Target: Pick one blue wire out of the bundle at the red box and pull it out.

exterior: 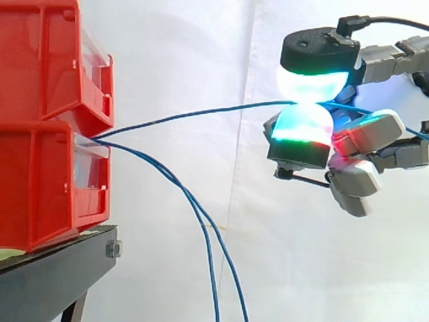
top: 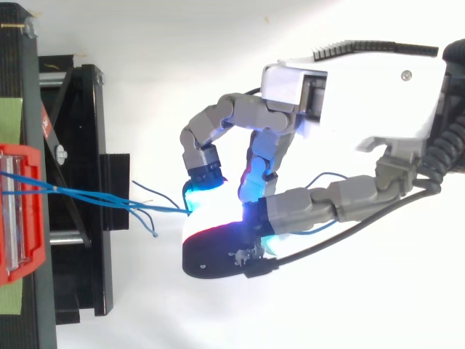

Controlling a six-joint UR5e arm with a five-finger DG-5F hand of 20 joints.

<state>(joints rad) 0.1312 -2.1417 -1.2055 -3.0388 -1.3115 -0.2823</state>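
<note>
Two red bins (exterior: pixel 53 121) are stacked at the left on a black stand (exterior: pixel 60 275). Several blue wires come out of the gap between them. One blue wire (exterior: pixel 194 114) runs taut to the right and ends pinched between two glowing fingertip pads (exterior: pixel 312 84) of my hand (top: pixel 349 94). The hand is well to the right of the bins, level with their joint, shut on this wire. Past the pinch, a slack loop of the same wire (top: pixel 327 177) shows behind the fingers. Two other blue wires (exterior: pixel 208 235) droop down from the bin.
A white curtain (exterior: pixel 188 54) hangs behind everything. In the top view the red bin's front edge (top: pixel 29 211) sits at the far left on the black stand (top: pixel 80 196), with loose blue wire ends (top: pixel 149 222) hanging beside it.
</note>
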